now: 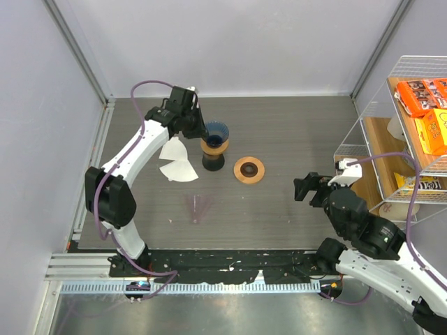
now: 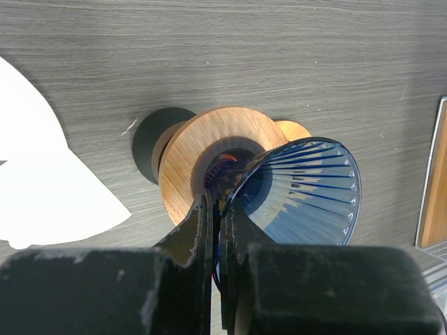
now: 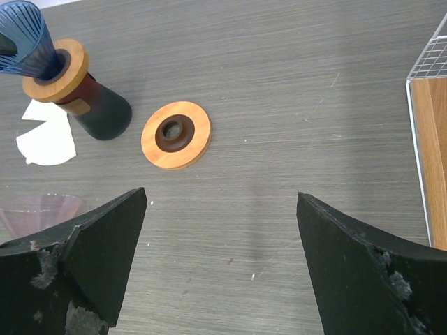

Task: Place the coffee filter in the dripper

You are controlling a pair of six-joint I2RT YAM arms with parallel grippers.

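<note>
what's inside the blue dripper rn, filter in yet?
No filter. The dripper shows only bare blue ribs inside. Both white filters lie flat beside it. The left claw, pinching the rim, covers the near wall and part of the throat, so that bit can't be checked.

You can't read any text here: the print on the orange boxes (image 1: 433,131) in the wire rack (image 1: 418,66) is too small.

White arms (image 1: 140,150), black joints (image 1: 110,197), thin purple cables (image 1: 152,82).
</note>
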